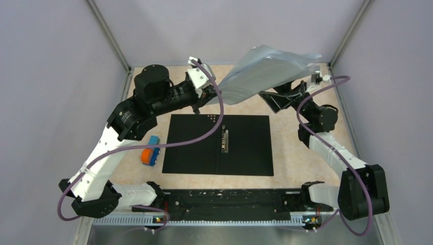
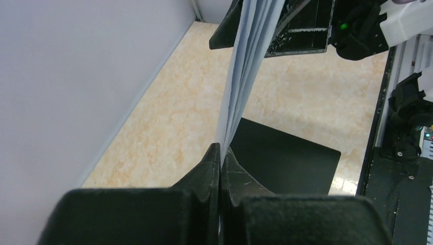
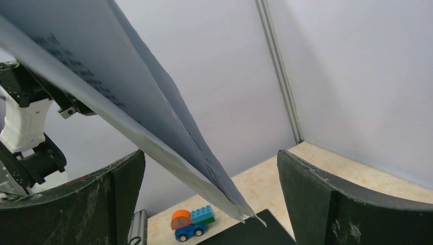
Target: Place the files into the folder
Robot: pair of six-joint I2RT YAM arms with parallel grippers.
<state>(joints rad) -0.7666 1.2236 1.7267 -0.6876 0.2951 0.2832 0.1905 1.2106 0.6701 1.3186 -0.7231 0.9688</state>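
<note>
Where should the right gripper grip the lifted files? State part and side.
The far corner of the files, from the right, opposite the left gripper: that corner hangs unheld between the fingers of the open right gripper.

Printed paper sheets point(image 3: 127, 102) slant from ten o'clock down toward six between the right gripper's point(image 3: 210, 155) wide-apart fingers, a toy truck point(image 3: 191, 224) near seven.

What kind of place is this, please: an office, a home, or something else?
Most likely a robot test cell in a laboratory, not an office: plain pale lilac panel walls in silver metal corner posts enclose a beige marble-patterned tabletop, and two black-and-white robot arms are bolted at its near edge.
</note>
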